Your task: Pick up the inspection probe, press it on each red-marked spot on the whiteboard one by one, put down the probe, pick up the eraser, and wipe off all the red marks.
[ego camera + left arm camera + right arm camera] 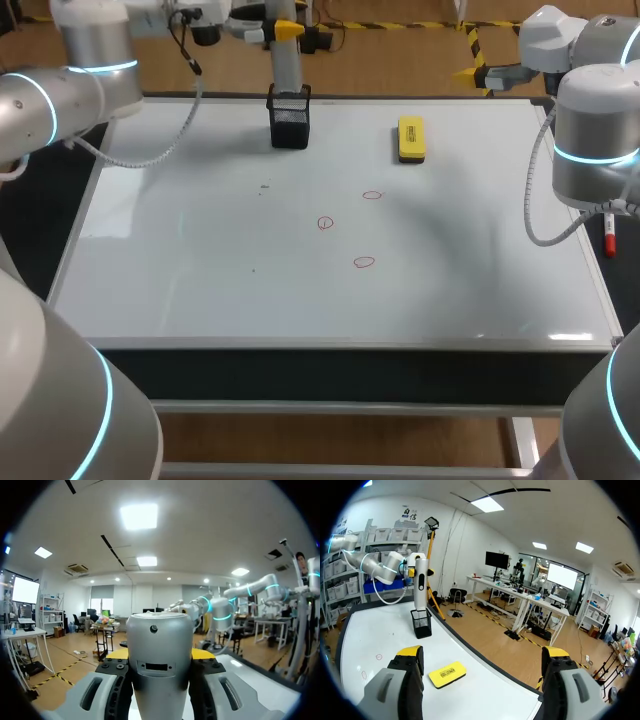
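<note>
My left gripper [285, 30] is clamped on the inspection probe [286, 68], which stands upright with its lower end at the rim of the black mesh holder [290, 125] at the whiteboard's [200, 260] far edge; by my reading the task is at its first step, the probe gripped and just lifted clear. Three red marks [372, 195] [325, 222] [364, 262] sit mid-board, unwiped and well apart from the probe; pressing each lies ahead, then setting the probe down. The yellow eraser [411, 139] lies untouched, beside the holder; my right gripper [482, 652] hangs off the board's right side, fingers wide apart, holding nothing.
</note>
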`<state>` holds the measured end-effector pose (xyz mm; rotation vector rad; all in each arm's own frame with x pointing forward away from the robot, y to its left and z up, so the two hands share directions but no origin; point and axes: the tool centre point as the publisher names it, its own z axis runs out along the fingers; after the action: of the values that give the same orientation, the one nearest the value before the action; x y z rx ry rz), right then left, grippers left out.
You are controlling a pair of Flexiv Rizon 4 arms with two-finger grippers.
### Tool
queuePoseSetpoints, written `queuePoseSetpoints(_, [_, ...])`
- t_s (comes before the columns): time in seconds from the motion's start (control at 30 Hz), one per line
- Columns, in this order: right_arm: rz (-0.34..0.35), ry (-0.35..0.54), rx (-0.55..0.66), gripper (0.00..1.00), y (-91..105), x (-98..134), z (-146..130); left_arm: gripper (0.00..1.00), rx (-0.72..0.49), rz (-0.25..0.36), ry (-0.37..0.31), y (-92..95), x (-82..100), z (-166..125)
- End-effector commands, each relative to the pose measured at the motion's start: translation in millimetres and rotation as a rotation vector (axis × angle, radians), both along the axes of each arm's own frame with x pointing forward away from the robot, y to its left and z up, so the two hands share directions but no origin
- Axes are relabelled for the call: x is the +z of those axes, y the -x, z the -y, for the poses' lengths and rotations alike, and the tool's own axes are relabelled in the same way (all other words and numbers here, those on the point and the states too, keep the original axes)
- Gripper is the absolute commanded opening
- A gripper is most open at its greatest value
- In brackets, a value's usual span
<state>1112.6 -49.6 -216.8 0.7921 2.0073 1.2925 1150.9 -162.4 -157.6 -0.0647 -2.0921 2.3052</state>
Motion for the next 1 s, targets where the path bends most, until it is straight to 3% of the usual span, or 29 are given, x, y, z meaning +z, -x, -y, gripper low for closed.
queuePoseSetpoints(0.03, [-0.001,0.0,0.001,1.0,-0.4,0,0,0.0,0.147,-0.017,-0.051,15.7,22.4,-8])
queuePoseSetpoints(0.33, [-0.001,0.0,0.001,1.0,-0.4,0,0,0.0,0.245,-0.002,-0.045,34.8,29.3,-52])
queuePoseSetpoints(0.7, [-0.001,0.0,0.001,1.0,-0.4,0,0,0.0,0.361,-0.001,-0.044,67.4,-0.5,-100])
queuePoseSetpoints(1.0, [-0.001,0.0,0.001,1.0,-0.4,0,0,0.0,0.41,-0.007,-0.049,82.9,-28.7,-129])
